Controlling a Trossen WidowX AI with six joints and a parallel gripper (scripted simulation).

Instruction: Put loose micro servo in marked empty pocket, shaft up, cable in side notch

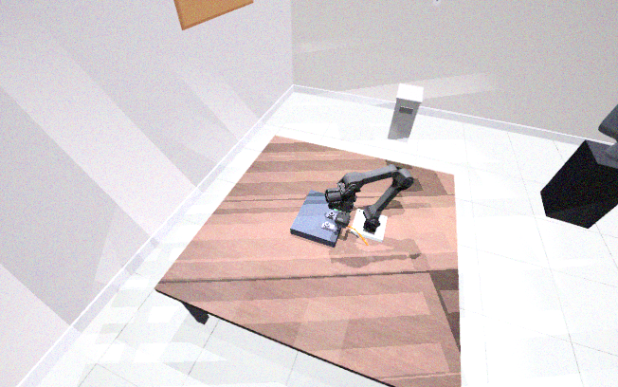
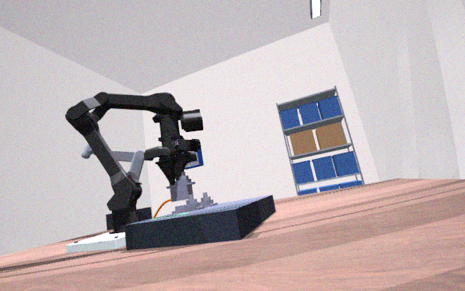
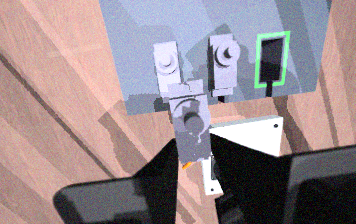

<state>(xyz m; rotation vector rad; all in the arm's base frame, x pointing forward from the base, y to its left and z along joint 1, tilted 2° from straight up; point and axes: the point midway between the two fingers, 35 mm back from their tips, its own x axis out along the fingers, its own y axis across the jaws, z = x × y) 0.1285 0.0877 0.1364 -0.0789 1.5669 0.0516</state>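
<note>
The loose grey micro servo [image 2: 181, 190] [image 3: 192, 137] is upright between my fingertips, its shaft facing up to the wrist camera. My gripper [image 2: 173, 182] [image 3: 192, 140] is shut on it, above the deck's edge nearest the arm base. Its orange cable [image 1: 358, 234] [image 2: 162, 206] [image 3: 186, 165] trails below toward the base side. The blue-grey deck [image 1: 305, 215] [image 2: 185, 232] [image 3: 137, 40] holds the empty pocket [image 3: 271, 59], dark with a green outline and a side notch. In the wrist view the pocket lies up and right of the held servo. The top view mostly hides the servo behind the gripper.
Two seated servos, the left one [image 3: 166, 77] and the middle one [image 3: 224, 70], stand in line with the pocket. The left one is just beyond the held servo in the wrist view. The white base plate [image 1: 379, 232] [image 2: 96, 242] [image 3: 255, 135] lies beside the deck.
</note>
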